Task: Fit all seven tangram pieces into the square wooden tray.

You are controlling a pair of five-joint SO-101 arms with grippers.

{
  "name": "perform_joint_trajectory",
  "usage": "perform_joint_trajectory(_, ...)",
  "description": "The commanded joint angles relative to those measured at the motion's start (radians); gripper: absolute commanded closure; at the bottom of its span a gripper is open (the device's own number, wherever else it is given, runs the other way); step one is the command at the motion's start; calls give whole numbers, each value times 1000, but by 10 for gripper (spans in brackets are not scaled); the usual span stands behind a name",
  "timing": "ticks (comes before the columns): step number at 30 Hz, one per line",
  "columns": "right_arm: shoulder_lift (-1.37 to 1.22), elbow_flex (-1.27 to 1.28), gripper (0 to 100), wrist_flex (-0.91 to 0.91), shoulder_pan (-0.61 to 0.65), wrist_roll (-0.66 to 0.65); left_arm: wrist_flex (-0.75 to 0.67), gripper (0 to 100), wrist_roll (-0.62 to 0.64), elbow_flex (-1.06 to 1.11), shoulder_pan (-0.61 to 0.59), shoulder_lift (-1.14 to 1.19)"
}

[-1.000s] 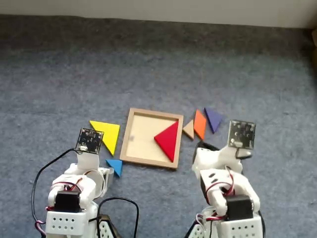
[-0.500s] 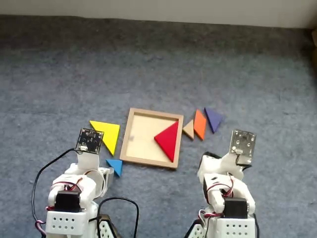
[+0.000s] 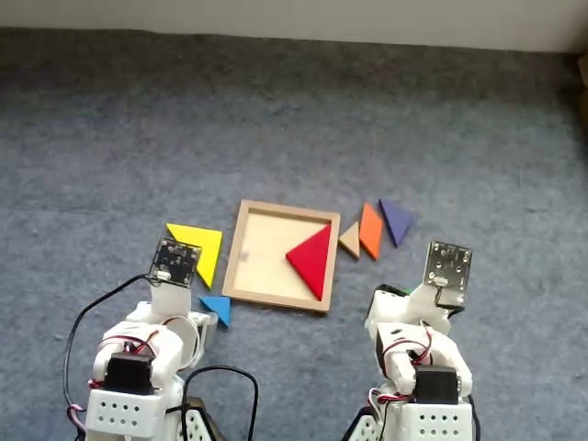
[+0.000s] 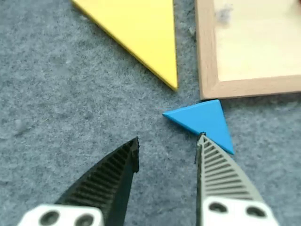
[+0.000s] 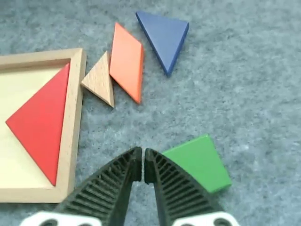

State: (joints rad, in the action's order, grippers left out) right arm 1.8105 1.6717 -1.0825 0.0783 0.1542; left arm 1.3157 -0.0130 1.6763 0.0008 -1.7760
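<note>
The high camera is fixed overhead, above the left arm [image 3: 147, 349] and right arm [image 3: 418, 354], looking down across the carpeted bench [image 3: 294, 119] from well back. Each wrist camera rides low and close, facing forward and down. The left shares the wooden tray [image 4: 205, 47] corner and yellow triangle [image 4: 136, 33] with the high view; the right shares the tray's opposite edge and red triangle [image 5: 42, 117].
</note>
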Motion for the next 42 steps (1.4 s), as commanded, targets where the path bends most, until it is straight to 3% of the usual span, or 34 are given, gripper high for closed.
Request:
perform_joint_trajectory(1,-5,116,976,-5,-12,-12,6,794,12,19,128,-39)
perform_joint_trajectory(10,-5,116,976,-5,-12,-14,11,796,11,19,349,-39)
perform_joint_trajectory(13,-5,116,976,-7,-12,-14,11,796,8,16,363,-39)
perform_joint_trajectory(18,-5,116,976,-7,-12,-14,12,796,6,-47,308,-41)
perform_joint_trajectory(28,-5,116,976,-7,-13,-14,11,798,8,-130,64,-41)
perform_joint_trajectory(30,-5,116,976,-7,-13,-14,12,829,8,-168,38,-41)
perform_joint_trajectory(34,-5,116,976,-7,-13,-14,9,992,6,-251,-27,-41)
perform_joint_trajectory(36,-5,116,976,-7,-13,-14,11,971,-2,-291,-38,-41)
perform_joint_trajectory(40,-5,116,976,-7,-13,-14,64,912,-189,-348,-39,-41)
perform_joint_trajectory(42,-5,116,976,-7,-13,-14,66,918,-210,-371,-39,-41)
